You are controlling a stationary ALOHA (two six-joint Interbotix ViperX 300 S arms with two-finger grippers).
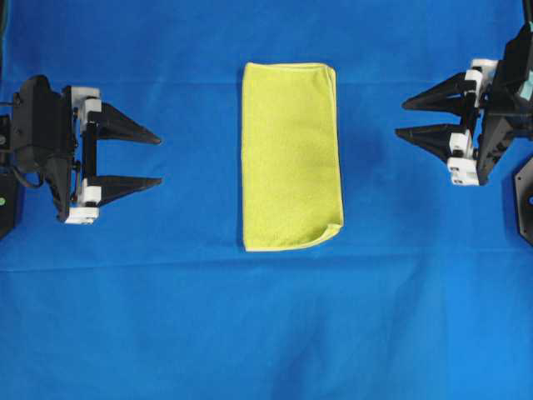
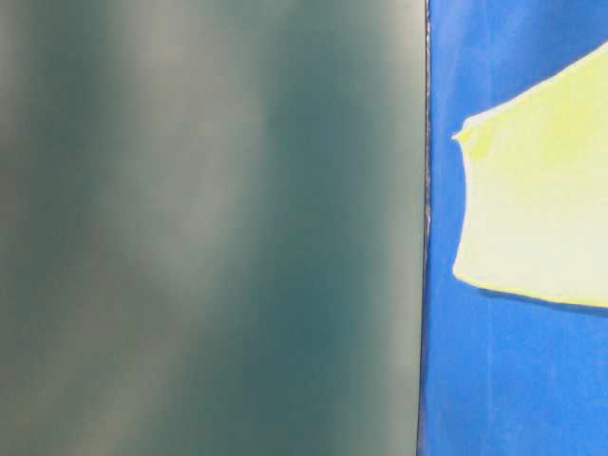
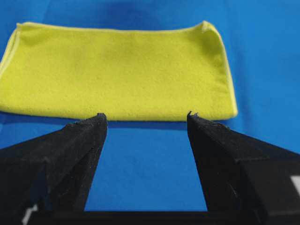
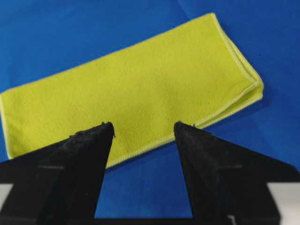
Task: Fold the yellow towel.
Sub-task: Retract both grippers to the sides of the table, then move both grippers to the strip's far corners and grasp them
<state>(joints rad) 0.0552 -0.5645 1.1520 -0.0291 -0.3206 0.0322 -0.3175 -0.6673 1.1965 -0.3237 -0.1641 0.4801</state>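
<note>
Yellow towel (image 1: 291, 155) lies folded in half on a blue cloth (image 1: 266, 333), a robot gripper well apart on each side.

Left gripper (image 1: 148, 160) and right gripper (image 1: 414, 117) both gape wide, holding nothing. Likely risks: a pinch catching only the top layer, undoing the fold, or dragging the blue cloth along.

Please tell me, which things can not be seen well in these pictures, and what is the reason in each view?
- Table-level view: a blurred grey-green panel fills the left; both tools are absent, and the yellow towel is cut off by the right edge.
- Overhead view: the right tool is open, but the frame edge cuts off its arm.
- Left wrist view: the left tool shows only fingers.
- The towel's underside is hidden everywhere.
</note>
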